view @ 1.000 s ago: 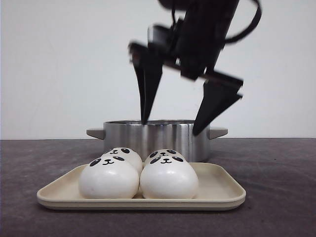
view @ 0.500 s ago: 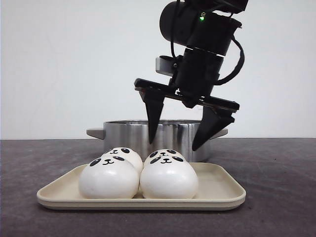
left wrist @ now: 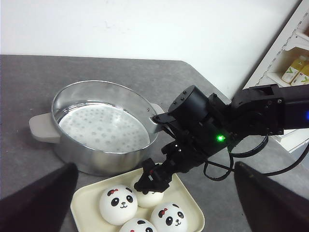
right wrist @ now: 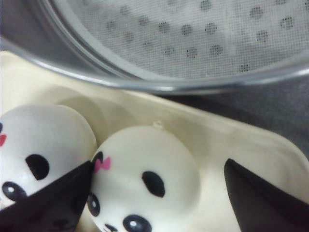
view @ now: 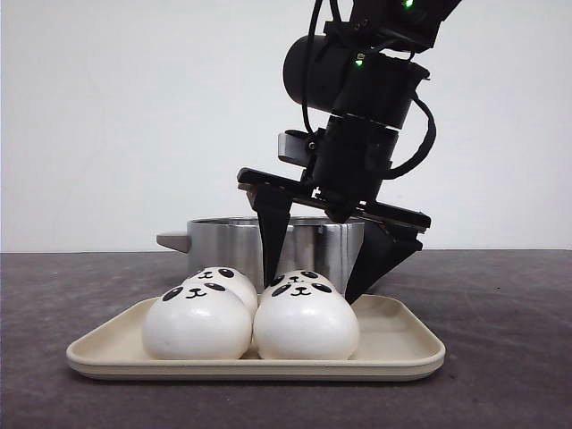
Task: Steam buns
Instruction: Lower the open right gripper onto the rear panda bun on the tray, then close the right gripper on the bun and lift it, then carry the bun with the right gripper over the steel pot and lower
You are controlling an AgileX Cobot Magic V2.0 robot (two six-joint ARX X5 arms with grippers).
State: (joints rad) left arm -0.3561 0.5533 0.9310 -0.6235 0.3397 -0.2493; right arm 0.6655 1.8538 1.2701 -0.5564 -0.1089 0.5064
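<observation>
Several white panda-faced buns sit on a beige tray (view: 393,344): two in front (view: 197,323) (view: 306,323) and two behind (view: 221,279) (view: 298,279). My right gripper (view: 311,290) is open and lowered over the rear right bun (right wrist: 145,179). One finger (right wrist: 48,203) sits at that bun's edge, between it and its neighbour (right wrist: 46,140); the other finger (right wrist: 265,193) stands apart from it. In the left wrist view my left gripper (left wrist: 154,164) hangs open high above the tray, holding nothing, its dark fingers (left wrist: 43,203) at the frame's corners.
A steel pot (view: 313,246) with side handles and a perforated steamer plate (left wrist: 101,128) stands just behind the tray. The right arm (left wrist: 212,130) reaches in over the grey table from the right. A shelf with bottles (left wrist: 294,72) stands off the table's right side.
My right gripper has come down from above the pot's rim to the tray and now straddles the rear right bun. The buns have not moved.
</observation>
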